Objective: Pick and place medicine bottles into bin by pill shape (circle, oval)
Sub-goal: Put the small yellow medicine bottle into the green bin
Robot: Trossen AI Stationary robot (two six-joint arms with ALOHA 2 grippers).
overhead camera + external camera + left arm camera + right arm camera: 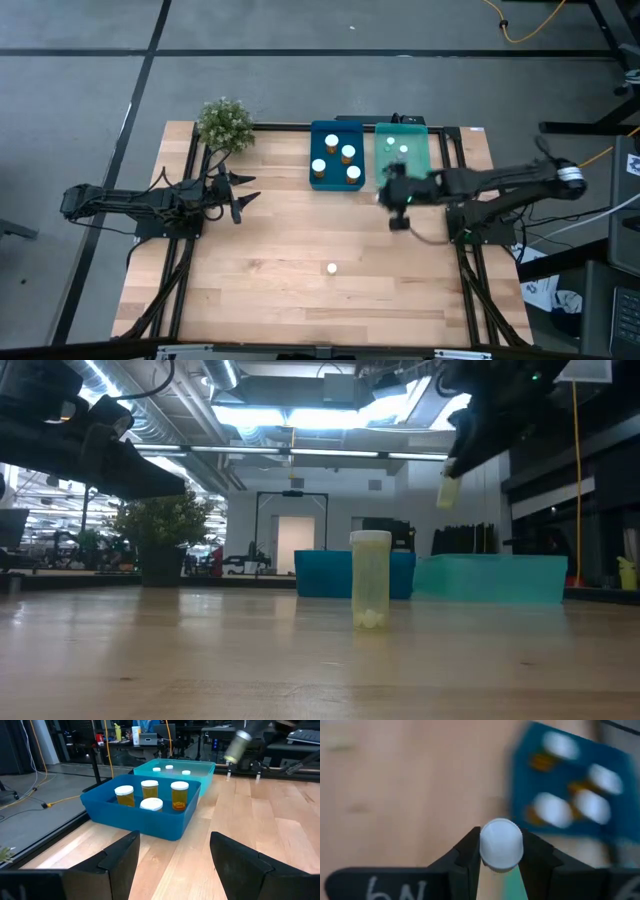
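There are 2 trays at the upper middle of the frame: 1 dark blue tray (337,183) and 1 teal tray (420,160). Amber bottles (347,153): 4. Pale bottles (331,268): 5 seen. Potted plant (224,124): 1. Robot arms (120,200): 2.

Overhead, table-level, 2 wrist cams share trays (336,155).

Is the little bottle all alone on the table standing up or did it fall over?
Standing up. In the low view the pale bottle stands straight on the wooden table, cap on top, with small pills at its bottom. From above only its round white cap shows.
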